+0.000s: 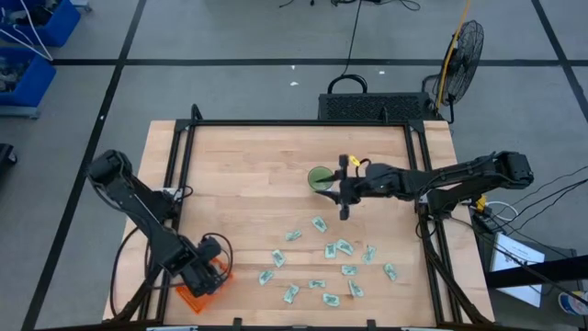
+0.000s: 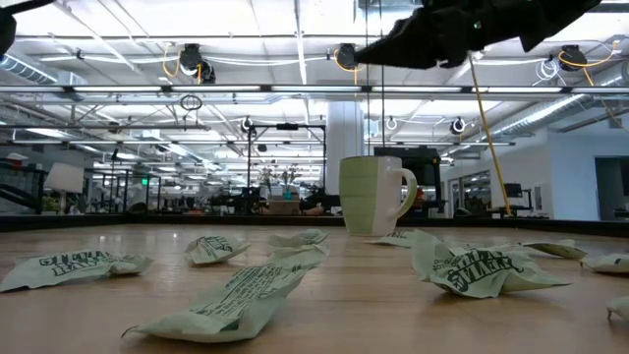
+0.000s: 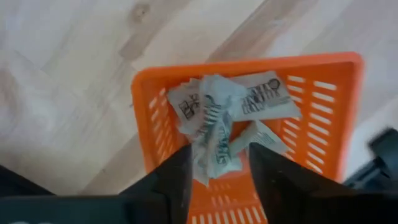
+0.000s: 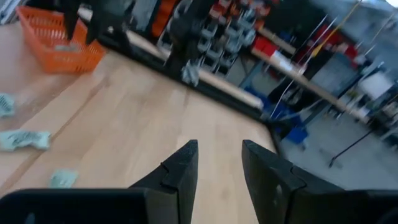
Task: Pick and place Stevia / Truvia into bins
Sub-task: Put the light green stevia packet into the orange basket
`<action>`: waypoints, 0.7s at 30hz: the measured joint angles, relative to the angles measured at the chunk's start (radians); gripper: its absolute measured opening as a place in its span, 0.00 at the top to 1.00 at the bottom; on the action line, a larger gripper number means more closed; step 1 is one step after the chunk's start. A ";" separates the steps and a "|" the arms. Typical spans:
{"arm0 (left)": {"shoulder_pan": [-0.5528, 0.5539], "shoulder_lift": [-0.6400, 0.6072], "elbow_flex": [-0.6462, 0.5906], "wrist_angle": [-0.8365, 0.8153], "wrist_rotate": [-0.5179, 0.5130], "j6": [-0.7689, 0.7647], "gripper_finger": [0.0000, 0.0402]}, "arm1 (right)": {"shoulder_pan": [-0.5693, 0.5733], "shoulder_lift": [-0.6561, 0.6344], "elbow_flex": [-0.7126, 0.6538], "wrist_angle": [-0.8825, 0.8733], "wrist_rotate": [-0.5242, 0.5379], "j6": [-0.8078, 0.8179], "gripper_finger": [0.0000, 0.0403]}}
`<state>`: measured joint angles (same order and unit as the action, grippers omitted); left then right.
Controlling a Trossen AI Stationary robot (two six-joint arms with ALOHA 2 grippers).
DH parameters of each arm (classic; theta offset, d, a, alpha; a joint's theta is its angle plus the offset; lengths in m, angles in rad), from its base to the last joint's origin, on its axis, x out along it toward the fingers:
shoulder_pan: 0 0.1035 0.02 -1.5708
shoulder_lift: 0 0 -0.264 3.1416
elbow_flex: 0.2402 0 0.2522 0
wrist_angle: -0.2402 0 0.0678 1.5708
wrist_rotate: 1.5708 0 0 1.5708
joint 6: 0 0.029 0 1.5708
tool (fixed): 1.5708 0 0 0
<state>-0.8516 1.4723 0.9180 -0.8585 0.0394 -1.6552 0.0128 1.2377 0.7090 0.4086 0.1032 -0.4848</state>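
Several white-and-green Stevia sachets (image 1: 342, 246) lie scattered flat on the wooden table toward its near right part; some show crumpled in the low view (image 2: 479, 266). The orange basket (image 1: 195, 296) stands at the table's near left corner, with several sachets (image 3: 261, 99) lying in it. My left gripper (image 3: 217, 168) hangs open just above the basket (image 3: 249, 65); a crumpled sachet (image 3: 214, 143) on the pile shows between its fingers. My right gripper (image 1: 338, 190) is open and raised above the table's middle, beside the green cup (image 1: 322, 177), holding nothing (image 4: 219, 152).
A round green mug (image 2: 373, 195) stands upright near the table's centre, right next to my right gripper. A black frame rail (image 1: 175, 175) runs along the table's left, far and right sides. Bare wood lies between the basket and the sachets (image 4: 25, 140).
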 joint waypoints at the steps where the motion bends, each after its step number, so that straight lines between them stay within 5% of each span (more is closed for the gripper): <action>1: 0.000 0.009 0.000 0.006 0.007 -0.003 0.55 | 0.000 0.000 0.000 0.022 0.000 -0.013 0.71; 15: 0.118 0.018 0.000 0.105 -0.009 0.024 0.57 | 0.000 0.000 0.000 0.108 -0.003 -0.085 0.71; 21: 0.227 0.018 0.001 0.114 -0.022 0.231 0.61 | 0.000 0.000 0.000 0.105 -0.043 -0.047 0.71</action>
<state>-0.6248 1.4902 0.9188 -0.7448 0.0177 -1.4246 0.0124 1.2377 0.7090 0.5136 0.0603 -0.5320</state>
